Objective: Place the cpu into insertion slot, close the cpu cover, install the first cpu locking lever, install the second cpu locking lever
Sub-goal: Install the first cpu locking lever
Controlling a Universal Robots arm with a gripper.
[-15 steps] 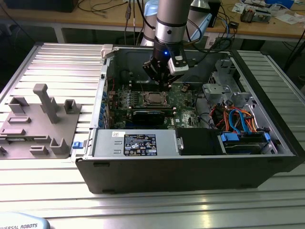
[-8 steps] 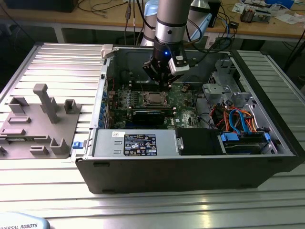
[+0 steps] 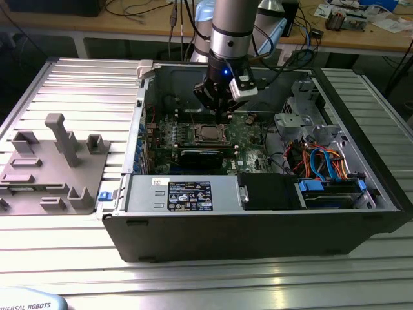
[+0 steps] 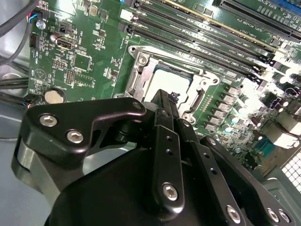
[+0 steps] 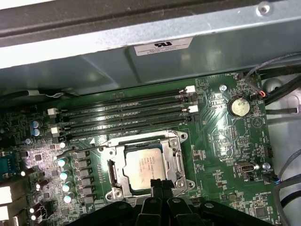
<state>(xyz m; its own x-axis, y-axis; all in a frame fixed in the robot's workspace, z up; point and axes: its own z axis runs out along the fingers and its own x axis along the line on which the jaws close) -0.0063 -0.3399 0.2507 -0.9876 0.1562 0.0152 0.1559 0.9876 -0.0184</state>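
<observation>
The cpu [image 5: 143, 165] lies flat in the insertion slot [image 5: 115, 192] on the green motherboard [image 5: 225, 141], silver top up. The silver cpu cover [image 5: 174, 159] lies down around it as a frame, with the chip showing through its window. A thin metal lever rod [image 5: 113, 142] runs along the socket's side nearest the memory slots. My gripper [image 5: 159, 184] hangs just above the socket's edge, fingers together and nothing between them. In the second wrist view the gripper [image 4: 165, 96] reaches over the cpu [image 4: 164, 81]. In the exterior view the gripper [image 3: 222, 108] is above the cpu [image 3: 208, 134].
The board sits inside an open computer case [image 3: 258, 239] with tall metal walls. Long memory slots [image 5: 127, 113] and a coin battery [image 5: 238, 106] flank the socket. Cables and a drive bay [image 3: 322, 168] fill the exterior view's right. A grey fixture [image 3: 55, 161] stands on the table at the left.
</observation>
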